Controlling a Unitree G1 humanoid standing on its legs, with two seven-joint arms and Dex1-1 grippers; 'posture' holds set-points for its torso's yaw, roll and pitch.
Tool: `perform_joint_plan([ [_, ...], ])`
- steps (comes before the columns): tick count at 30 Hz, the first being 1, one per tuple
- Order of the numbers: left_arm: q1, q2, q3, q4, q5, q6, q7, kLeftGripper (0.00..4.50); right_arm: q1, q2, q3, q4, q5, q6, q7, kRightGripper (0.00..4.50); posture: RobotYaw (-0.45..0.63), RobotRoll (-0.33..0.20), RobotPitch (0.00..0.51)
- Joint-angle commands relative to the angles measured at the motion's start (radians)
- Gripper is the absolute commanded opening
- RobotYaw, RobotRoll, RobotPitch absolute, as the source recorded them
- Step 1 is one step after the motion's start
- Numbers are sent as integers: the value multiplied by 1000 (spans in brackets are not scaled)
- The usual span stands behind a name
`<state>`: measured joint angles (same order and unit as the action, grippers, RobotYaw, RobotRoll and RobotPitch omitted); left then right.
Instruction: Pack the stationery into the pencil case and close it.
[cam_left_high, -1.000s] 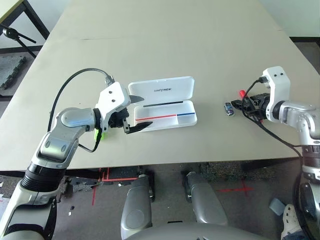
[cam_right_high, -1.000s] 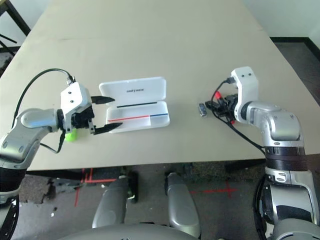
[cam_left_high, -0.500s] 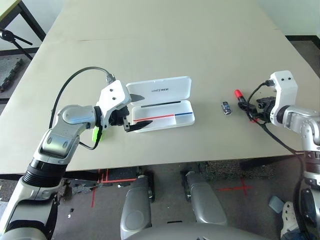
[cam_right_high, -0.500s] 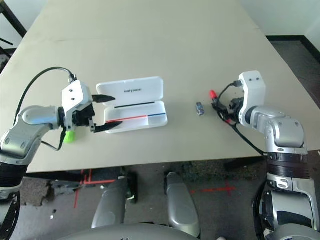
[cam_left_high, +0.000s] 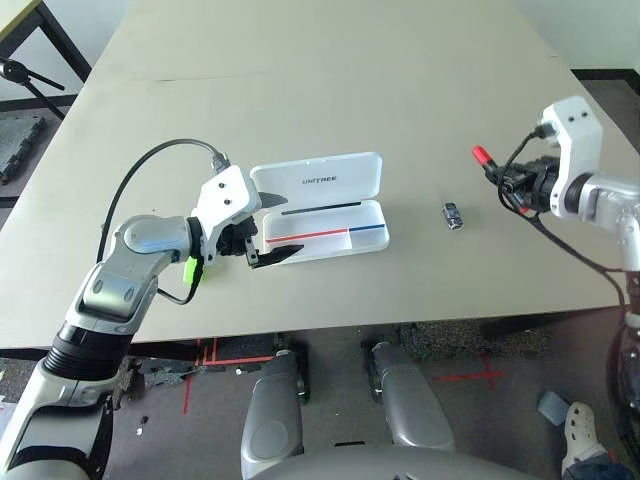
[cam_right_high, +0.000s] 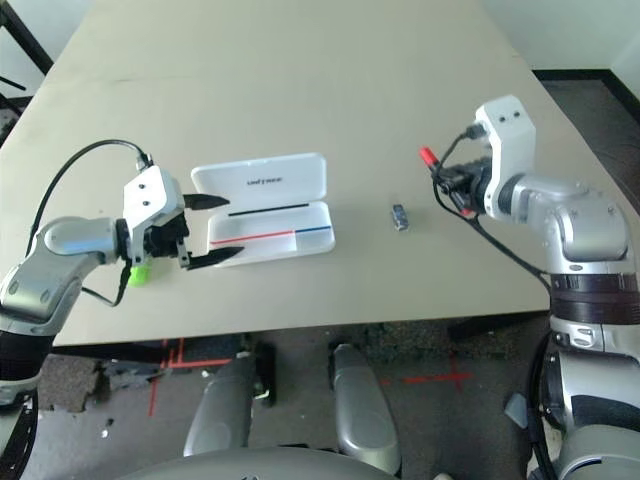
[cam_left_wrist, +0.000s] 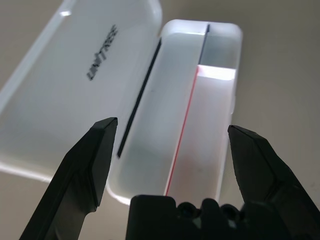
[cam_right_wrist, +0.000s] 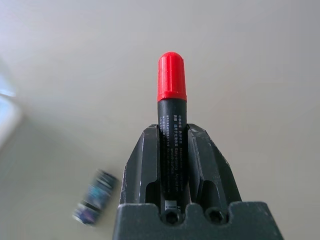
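The white pencil case (cam_left_high: 330, 228) lies open on the table, lid flat behind it, with red and blue stripes inside the tray (cam_left_wrist: 190, 130). My left gripper (cam_left_high: 268, 226) hovers open at the case's left end, its fingers (cam_left_wrist: 95, 160) spread wide with nothing between them. A lime-green highlighter (cam_left_high: 189, 268) lies partly hidden under that left wrist. My right gripper (cam_left_high: 505, 178) is lifted above the table at the right, shut on the red-capped black marker (cam_right_wrist: 171, 115), whose cap points toward the case. The small silver-and-blue clip (cam_left_high: 454, 215) rests on the table between case and right arm.
The beige table (cam_left_high: 330, 90) stretches bare behind the case. Its front edge runs close below the case and both arms. A black cable (cam_left_high: 560, 250) hangs from the right wrist over the table's right corner.
My right gripper has risen off the table with the marker in it, moving up and slightly away from the clip. The left arm has hardly moved.
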<state>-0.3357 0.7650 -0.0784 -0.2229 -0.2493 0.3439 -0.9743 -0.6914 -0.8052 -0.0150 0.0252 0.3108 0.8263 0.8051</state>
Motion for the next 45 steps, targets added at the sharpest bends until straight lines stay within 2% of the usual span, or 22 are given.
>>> perform_joint_plan([
  [1, 23, 20, 21, -23, 2, 13, 6, 4500, -34, -28, 86, -44, 2, -52, 129, 489, -55, 0, 217],
  [6, 47, 39, 48, -36, -2, 13, 3, 4500, -93, -50, 204, -72, -14, -136, 312, 489, -29, 0, 216],
  [13, 85, 59, 79, -63, -10, -3, 2, 4500, -160, 21, 310, -42, -45, -219, 428, 489, 15, 0, 208],
  [25, 119, 42, 87, -131, -12, 32, 51, 4500, -192, 249, 440, 43, -188, -358, 387, 489, 70, 0, 197],
  [32, 129, 42, 95, -142, -10, 34, 72, 4500, -205, 317, 480, 145, -296, -488, 347, 489, 91, 0, 193],
  [44, 142, 53, 124, -152, -13, 38, 85, 4500, -182, 415, 499, 265, -386, -634, 315, 489, 116, 0, 184],
  [45, 144, 52, 127, -154, -17, 40, 86, 4500, -181, 425, 490, 278, -396, -645, 289, 1248, 117, 0, 184],
])
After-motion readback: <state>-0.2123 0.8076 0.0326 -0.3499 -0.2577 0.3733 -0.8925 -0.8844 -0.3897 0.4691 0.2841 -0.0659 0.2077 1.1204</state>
